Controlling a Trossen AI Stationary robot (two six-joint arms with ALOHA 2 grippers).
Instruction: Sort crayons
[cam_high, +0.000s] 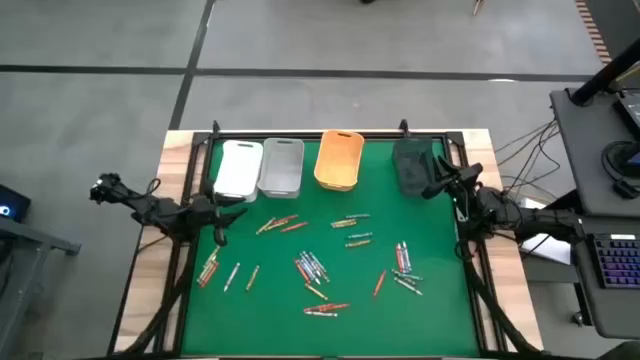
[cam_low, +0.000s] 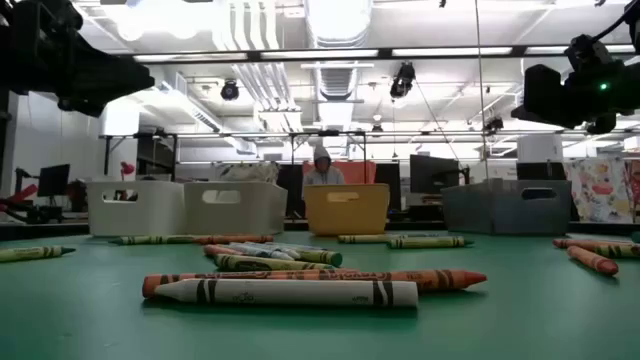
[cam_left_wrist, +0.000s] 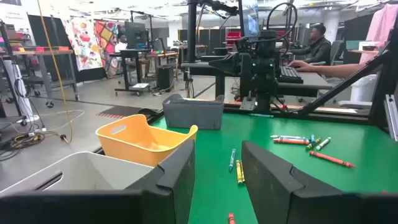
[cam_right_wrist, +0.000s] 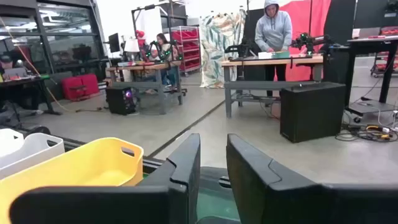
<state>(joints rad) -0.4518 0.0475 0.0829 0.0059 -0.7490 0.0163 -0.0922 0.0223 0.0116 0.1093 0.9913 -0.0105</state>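
Observation:
Several crayons lie flat and scattered on the green mat (cam_high: 440, 300): a group at the middle (cam_high: 310, 268), some nearer the bins (cam_high: 278, 225), some at the right (cam_high: 403, 262), some at the left (cam_high: 210, 268). In the low view a white crayon (cam_low: 285, 292) lies nearest, with an orange one (cam_low: 440, 278) behind it. My left gripper (cam_high: 230, 212) is open and empty above the mat's left side, near the white bin (cam_high: 238, 168). My right gripper (cam_high: 433, 187) is open and empty by the dark bin (cam_high: 412, 165). Both sets of fingers show apart in the wrist views (cam_left_wrist: 217, 180) (cam_right_wrist: 213, 174).
Four bins stand in a row at the mat's far edge: the white one, a grey one (cam_high: 282, 166), an orange one (cam_high: 339, 160) and the dark one. A black frame (cam_high: 300, 136) rims the mat. People work at desks in the room beyond the table.

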